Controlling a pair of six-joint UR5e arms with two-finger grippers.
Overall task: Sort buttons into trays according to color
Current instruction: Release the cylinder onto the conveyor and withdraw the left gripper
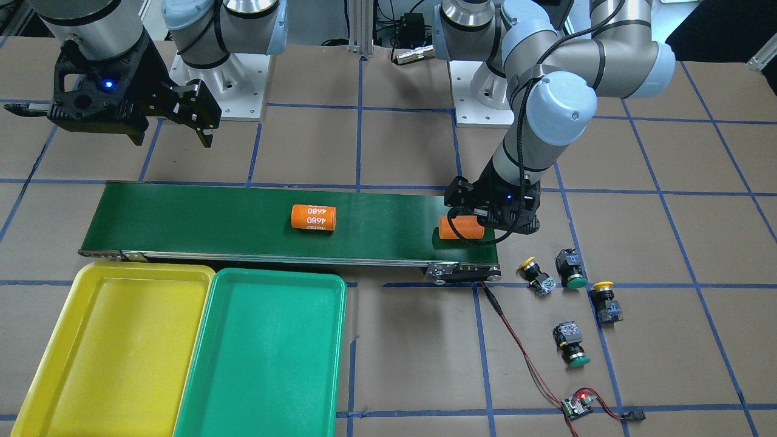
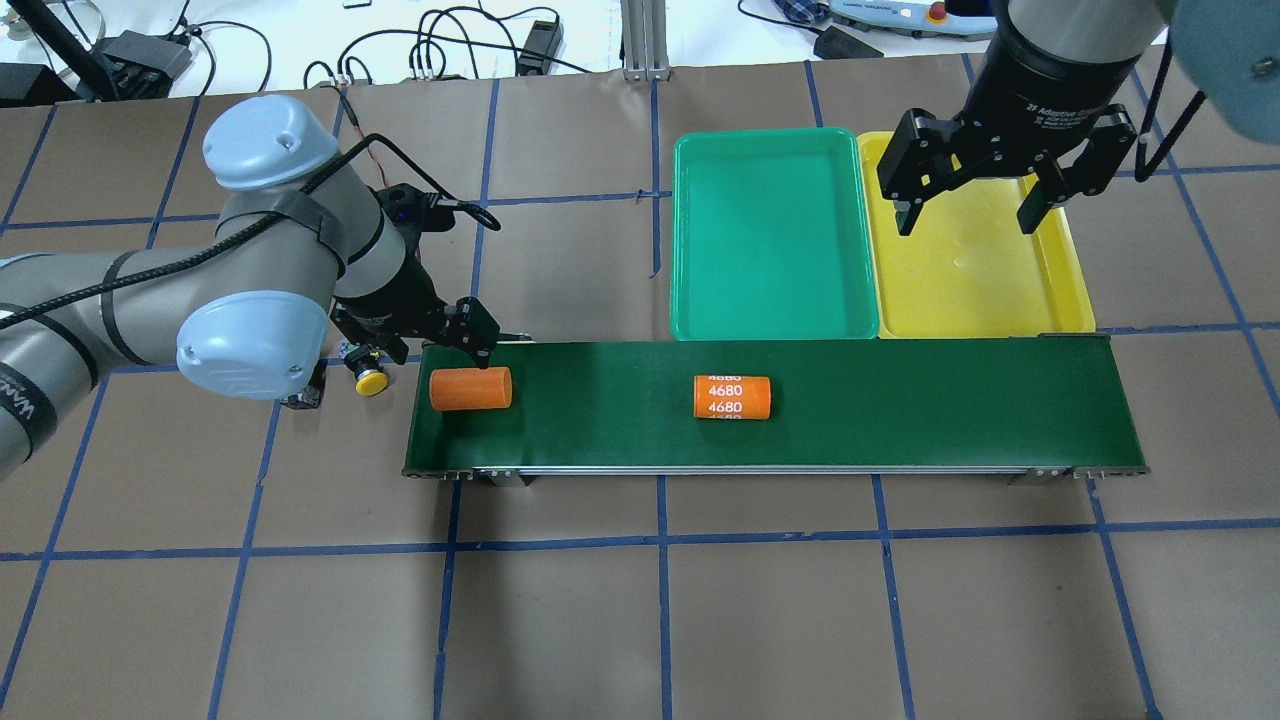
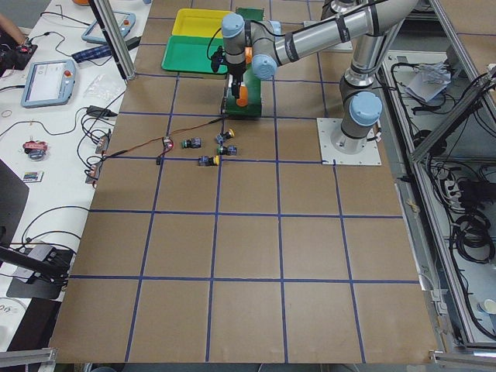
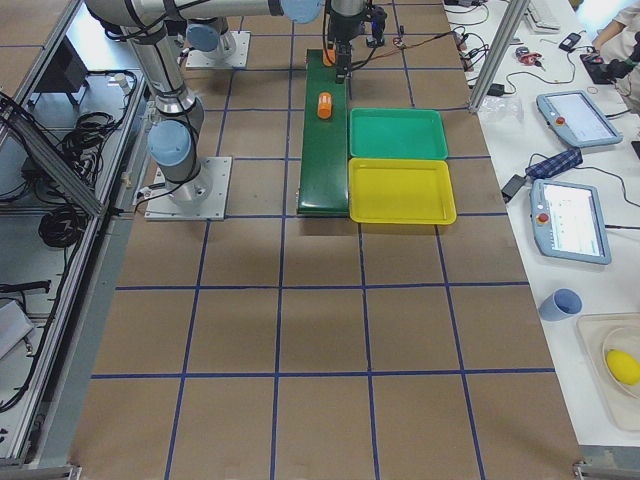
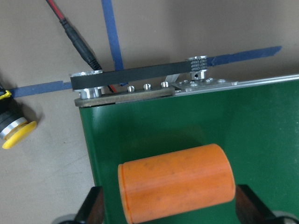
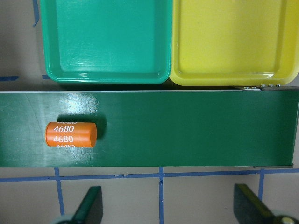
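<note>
Straddling plain orange cylinder [image 5: 175,182] at conveyor belt [image 5: 233,121] end: left gripper [image 5: 170,207], jaws spread.
Right gripper [image 2: 967,222] released wide, raised high near yellow tray [image 2: 1000,290].

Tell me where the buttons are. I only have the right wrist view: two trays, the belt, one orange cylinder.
Observer: Four small black-bodied push-buttons lie on the brown paper table off the end of the long dark-green conveyor belt, near the left arm: two yellow-capped buttons, two green-capped buttons.
Operator: Left arm doing what?
Observer: The left gripper is low over that belt end, jaws open astride a second orange cylinder, no label showing.
Operator: Anything else near the buttons?
Observer: A small circuit board with a red light, wired toward the belt's end.
</note>
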